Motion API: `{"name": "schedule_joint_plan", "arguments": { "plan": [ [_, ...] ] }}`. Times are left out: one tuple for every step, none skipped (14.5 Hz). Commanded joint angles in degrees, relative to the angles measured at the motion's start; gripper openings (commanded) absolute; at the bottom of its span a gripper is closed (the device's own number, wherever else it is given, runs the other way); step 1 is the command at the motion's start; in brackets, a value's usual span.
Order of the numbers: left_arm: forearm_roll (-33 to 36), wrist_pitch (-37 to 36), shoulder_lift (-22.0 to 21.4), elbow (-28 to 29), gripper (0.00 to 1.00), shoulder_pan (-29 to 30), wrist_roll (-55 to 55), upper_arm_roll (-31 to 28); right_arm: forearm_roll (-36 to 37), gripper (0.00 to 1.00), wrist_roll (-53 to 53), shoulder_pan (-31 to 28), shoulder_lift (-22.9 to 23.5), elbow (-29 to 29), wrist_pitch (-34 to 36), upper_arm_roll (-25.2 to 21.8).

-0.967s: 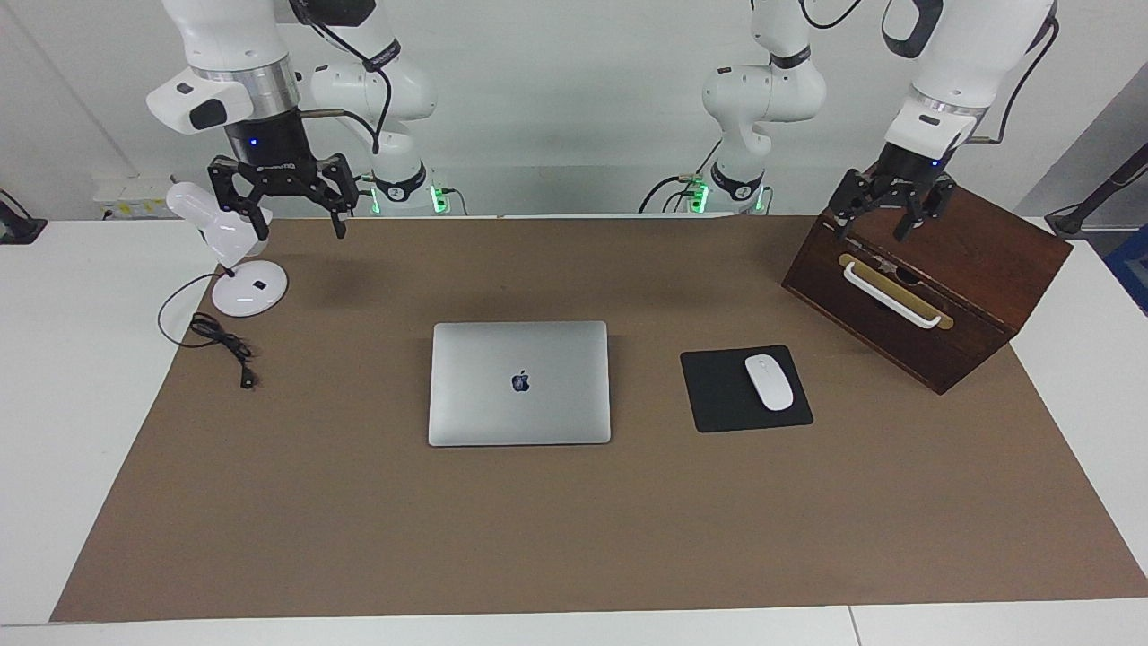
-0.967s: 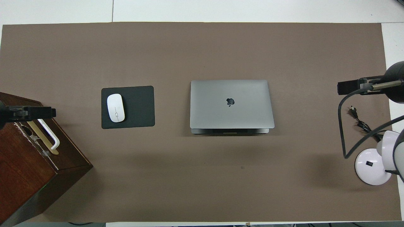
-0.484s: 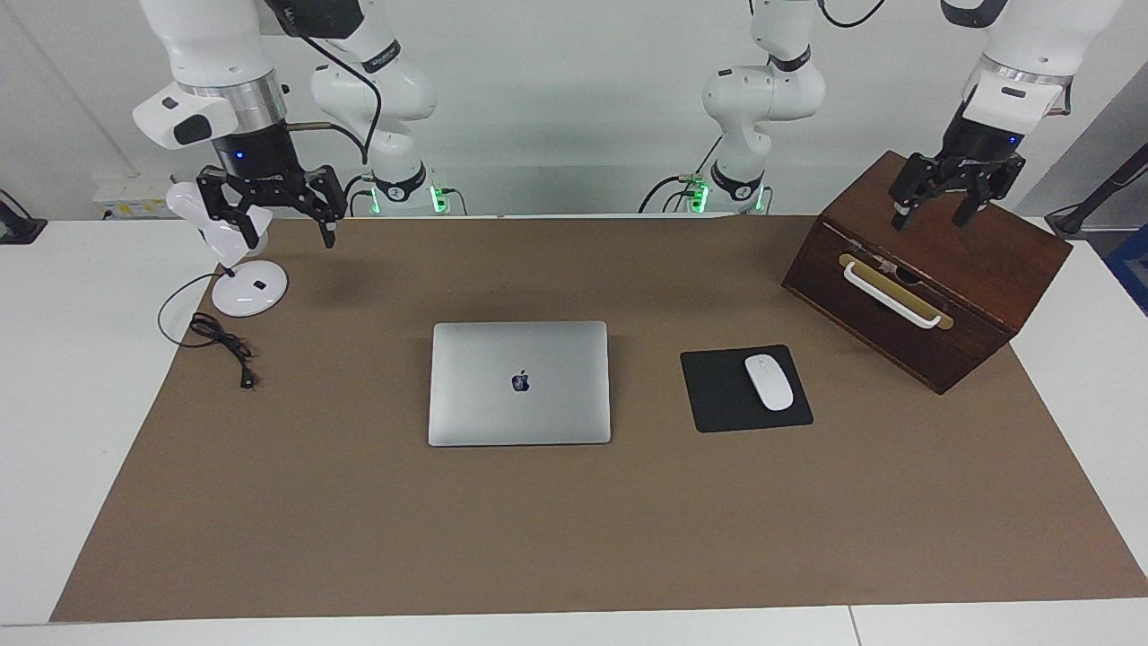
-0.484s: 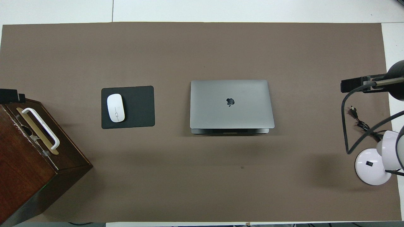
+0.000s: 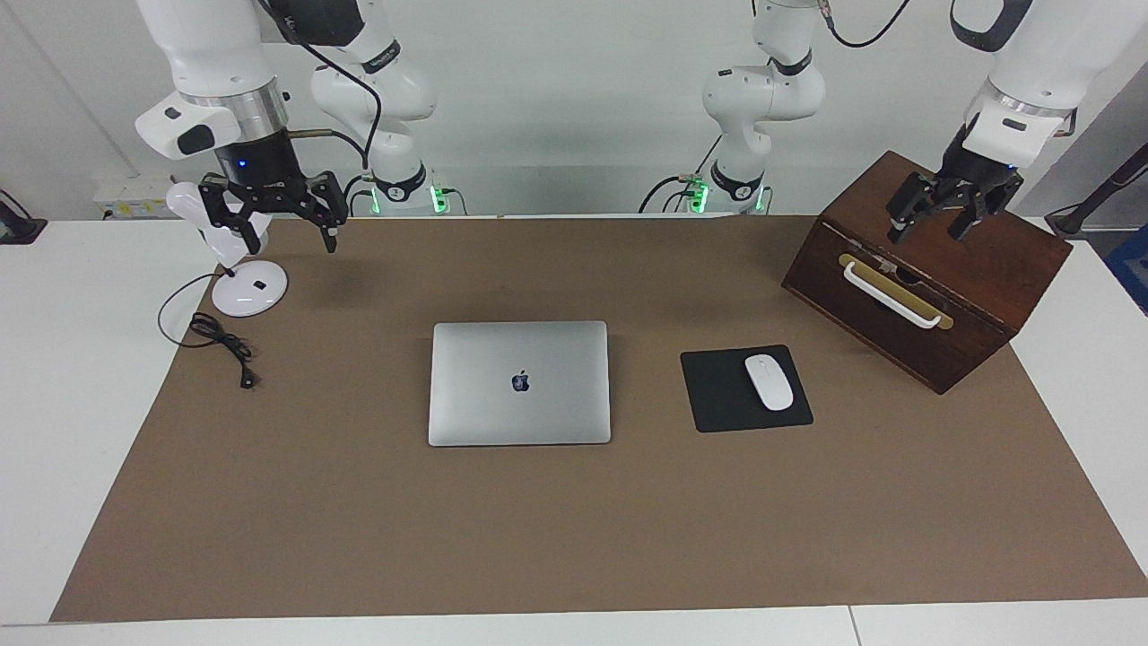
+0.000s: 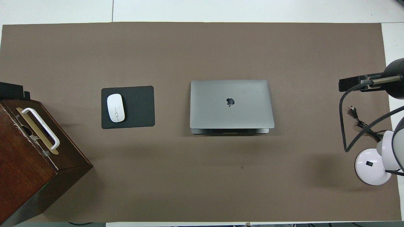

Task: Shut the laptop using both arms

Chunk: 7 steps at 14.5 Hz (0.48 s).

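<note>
facing view: the macbook laptop (image 5: 519, 383) lies shut, lid down, at the centre of the brown table mat (image 5: 574, 529), with a black mouse pad (image 5: 722, 395) at its 3 o'clock. the left gripper (image 5: 942, 205) hangs over the wooden box (image 5: 978, 269), fingers spread. the right gripper (image 5: 273, 205) hangs beside the white desk lamp (image 5: 224, 247), fingers spread, empty.

Lighting's even and bright here, coming from overhead. Shadows are lying soft and blurry on the mat (image 5: 574, 502) — one smudge sitting under the right gripper (image 5: 274, 208), another fuzzy patch beside the lamp (image 6: 372, 165). The laptop (image 5: 519, 383) lid is picking up a mild sheen, no harsh glare. Both views are staying sharp — arm parts at the overhead view's edges are looking soft.
</note>
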<state>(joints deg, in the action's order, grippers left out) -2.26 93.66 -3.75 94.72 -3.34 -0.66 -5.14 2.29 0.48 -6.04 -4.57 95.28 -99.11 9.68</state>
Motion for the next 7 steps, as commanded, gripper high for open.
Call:
{"name": "schedule_joint_plan", "arguments": {
  "plan": [
    [0.68,-1.9,1.11,-0.86,1.0,0.79,-0.48,0.48,-0.62,1.0,-2.32,-0.82,0.61,-2.37,2.24,0.33],
    [0.68,-2.07,1.11,-0.85,1.0,0.79,-0.48,0.48,-1.06,1.0,-2.32,-0.56,1.4,-3.51,3.03,0.16],
    [0.68,-2.77,1.11,-0.85,1.0,0.79,-0.48,0.48,-1.24,1.0,-2.23,0.31,1.93,-4.22,3.74,-1.06],
    [0.59,-3.39,1.2,-1.11,1.0,0.7,-0.48,0.48,-1.32,1.0,-2.23,1.02,1.93,-4.4,3.92,-2.46],
    [0.42,-4.53,1.2,-1.46,1.0,0.7,-0.4,0.48,-1.33,1.0,-2.23,1.46,1.93,-4.4,4.27,-3.35],
    [0.33,-5.58,1.2,-1.64,1.0,0.7,-0.48,0.39,-1.33,1.0,-2.23,1.46,2.02,-4.4,5.06,-3.62],
    [0.33,-6.29,1.2,-1.82,1.0,0.7,-0.4,0.48,-1.41,1.0,-1.89,1.46,1.93,-4.4,5.67,-3.71]
  ]
}}
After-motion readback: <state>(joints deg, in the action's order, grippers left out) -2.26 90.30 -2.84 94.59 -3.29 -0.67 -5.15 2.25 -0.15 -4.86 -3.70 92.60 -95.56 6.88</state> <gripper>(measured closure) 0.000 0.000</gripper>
